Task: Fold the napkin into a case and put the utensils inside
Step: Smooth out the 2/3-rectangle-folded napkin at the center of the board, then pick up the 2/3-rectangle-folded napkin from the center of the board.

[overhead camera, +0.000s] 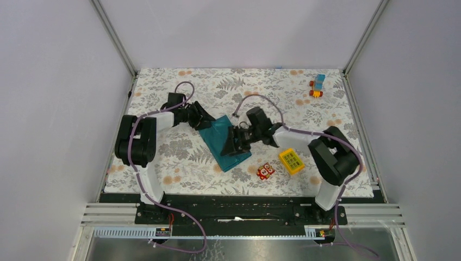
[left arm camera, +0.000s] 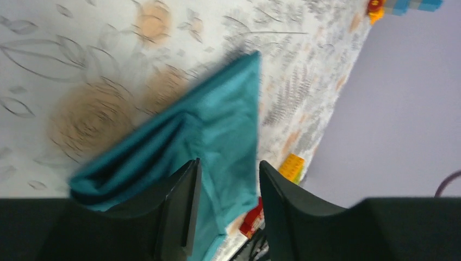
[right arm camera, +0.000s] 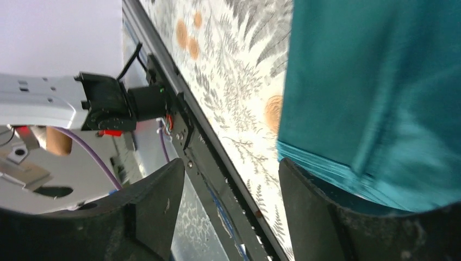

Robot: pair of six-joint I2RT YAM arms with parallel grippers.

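Midway, the napkin (overhead camera: 217, 136) lies folded into a narrow strip at the middle of the table (overhead camera: 179, 157), between both arms. The left gripper (left arm camera: 228, 166) and right gripper (right arm camera: 228, 166) hold their fingers spread, pinching nothing. No cutlery shows, so loading it appears to be what is left.

The folded napkin (overhead camera: 220, 133) sits mid-table, crowded by the left gripper (overhead camera: 206, 124) at its far-left edge and the right gripper (overhead camera: 231, 145) over its right side, both with jaws parted. Off its near-right corner the red owl toy (overhead camera: 265, 171) and the yellow gridded block (overhead camera: 291, 161) narrow the way in beneath the right arm (overhead camera: 296, 138). Bare floral tablecloth (overhead camera: 179, 163) near-left of the napkin and along the far edge leaves passing room; a small toy vehicle (overhead camera: 317, 86) stands well apart, far right.
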